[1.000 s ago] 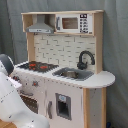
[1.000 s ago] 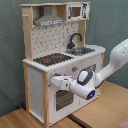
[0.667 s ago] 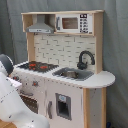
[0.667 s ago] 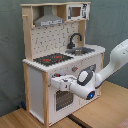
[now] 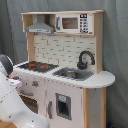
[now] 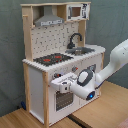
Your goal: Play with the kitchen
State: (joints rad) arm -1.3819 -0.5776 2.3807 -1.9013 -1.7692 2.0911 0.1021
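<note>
Reaching at the tall white and light-wood toy kitchen (image 6: 62, 62), my white pincer (image 6: 56, 83) sits right at the front panel, just over the windowed oven door (image 6: 61, 100) and under the black hob with red rings (image 6: 52, 59); I cannot tell if its fingers are spread or pressed together. Kitchen stands on the wooden tabletop (image 6: 20, 120), directly ahead of the pincer, upright. I judge the carcass rigid, painted board, too heavy and bulky to lift; only the small moving parts are for handling. Best holds look like the oven door handle or the knobs near the pincer, though knobs likely smooth and slippery. Up and behind the pincer: curved black faucet (image 5: 85, 58) over steel sink (image 5: 74, 74), grey hood (image 5: 40, 27), tiled-look backsplash, smooth rounded counter.
</note>
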